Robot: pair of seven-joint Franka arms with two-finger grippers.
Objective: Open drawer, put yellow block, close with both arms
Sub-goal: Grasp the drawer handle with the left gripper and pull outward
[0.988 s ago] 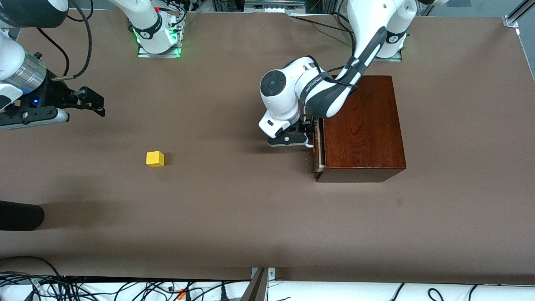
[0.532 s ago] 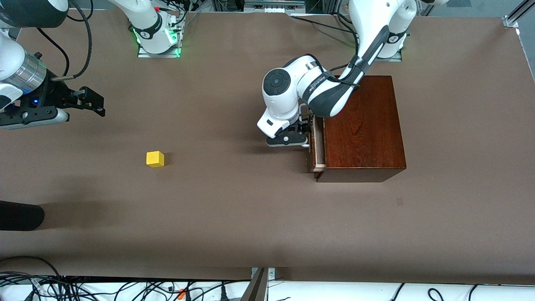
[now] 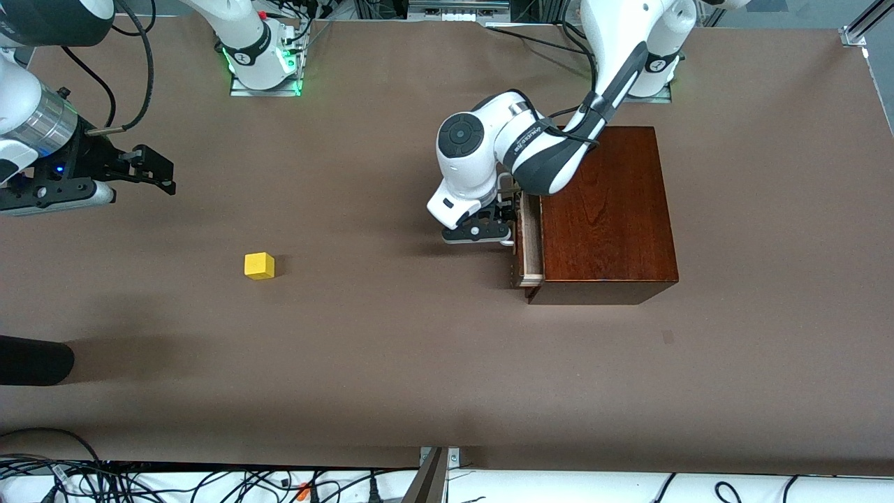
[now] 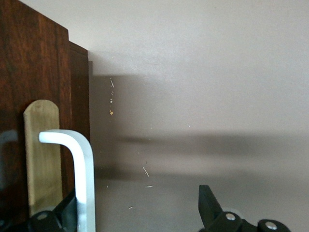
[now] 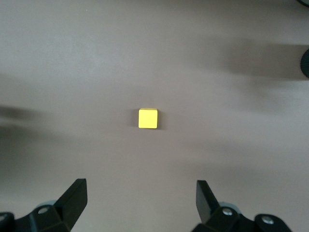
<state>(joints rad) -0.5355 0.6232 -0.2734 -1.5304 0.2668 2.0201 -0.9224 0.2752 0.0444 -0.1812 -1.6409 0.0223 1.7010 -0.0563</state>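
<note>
Your left tool is spread around the white handle of the drawer, which juts slightly from the wooden box. Your right tool waits spread above the yellow block, which sits on the tabletop toward the right arm's end.

High front camera overlooks the table; wrist cameras look down close.

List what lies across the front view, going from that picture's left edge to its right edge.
Right gripper, open, up over bare table → yellow block → left gripper, open-jawed at the drawer's handle → drawer, pulled slightly out → wooden box.
</note>
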